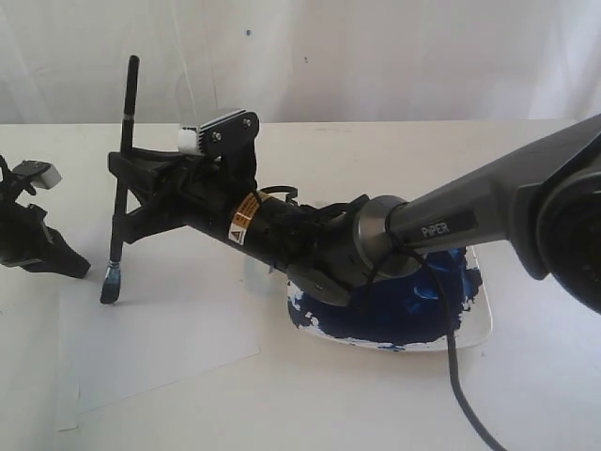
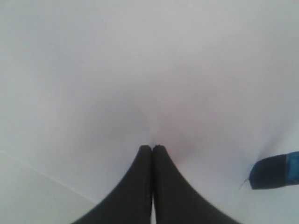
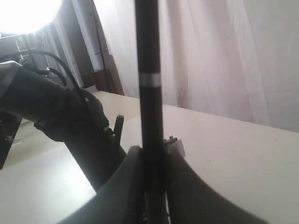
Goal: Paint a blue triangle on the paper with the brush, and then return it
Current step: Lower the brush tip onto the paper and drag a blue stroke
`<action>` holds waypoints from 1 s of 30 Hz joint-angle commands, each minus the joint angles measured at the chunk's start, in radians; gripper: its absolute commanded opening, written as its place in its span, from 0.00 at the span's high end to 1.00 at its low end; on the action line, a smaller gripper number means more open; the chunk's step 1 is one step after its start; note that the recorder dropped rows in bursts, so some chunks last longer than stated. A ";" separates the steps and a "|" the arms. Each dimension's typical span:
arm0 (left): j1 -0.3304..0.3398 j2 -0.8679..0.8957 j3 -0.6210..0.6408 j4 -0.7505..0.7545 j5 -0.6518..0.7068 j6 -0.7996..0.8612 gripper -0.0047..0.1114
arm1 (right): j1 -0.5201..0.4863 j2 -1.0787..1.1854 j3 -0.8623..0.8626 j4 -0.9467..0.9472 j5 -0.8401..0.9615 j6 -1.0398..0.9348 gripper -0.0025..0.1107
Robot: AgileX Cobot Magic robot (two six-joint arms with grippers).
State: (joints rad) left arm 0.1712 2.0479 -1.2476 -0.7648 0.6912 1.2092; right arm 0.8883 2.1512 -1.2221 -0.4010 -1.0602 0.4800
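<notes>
My right gripper (image 1: 120,193) reaches across to the left and is shut on the brush (image 1: 116,249), which stands nearly upright. The brush's blue-stained tip (image 1: 110,287) touches or hovers just over the far left part of the white paper (image 1: 160,338). No blue triangle shows on the paper. In the right wrist view the black handle (image 3: 149,70) with a silver band runs up between the fingers of the right gripper (image 3: 152,154). My left gripper (image 1: 66,263) rests shut and empty at the paper's left edge; in the left wrist view the left gripper (image 2: 153,147) is low over the white surface, with the brush tip (image 2: 275,170) off to one side.
A white square plate (image 1: 481,324) smeared with dark blue paint lies under the right arm's forearm. A black cable (image 1: 460,381) hangs from that arm across the table's front right. A white curtain backs the table.
</notes>
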 commanded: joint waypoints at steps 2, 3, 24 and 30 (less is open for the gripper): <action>-0.004 0.006 0.002 0.023 0.012 -0.001 0.96 | 0.001 0.005 -0.003 0.043 0.000 -0.007 0.98; -0.004 0.006 0.002 0.023 0.012 -0.001 0.96 | 0.001 0.005 -0.003 0.050 0.000 -0.010 0.98; -0.004 0.006 0.002 0.023 0.012 -0.001 0.96 | -0.070 0.003 -0.003 0.049 0.041 -0.034 0.98; -0.004 0.006 0.002 0.022 0.010 -0.001 0.96 | -0.095 0.003 -0.001 0.051 0.044 -0.034 0.98</action>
State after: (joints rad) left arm 0.1712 2.0479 -1.2476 -0.7648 0.6912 1.2092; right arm 0.8094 2.1579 -1.2221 -0.3454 -1.0171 0.4613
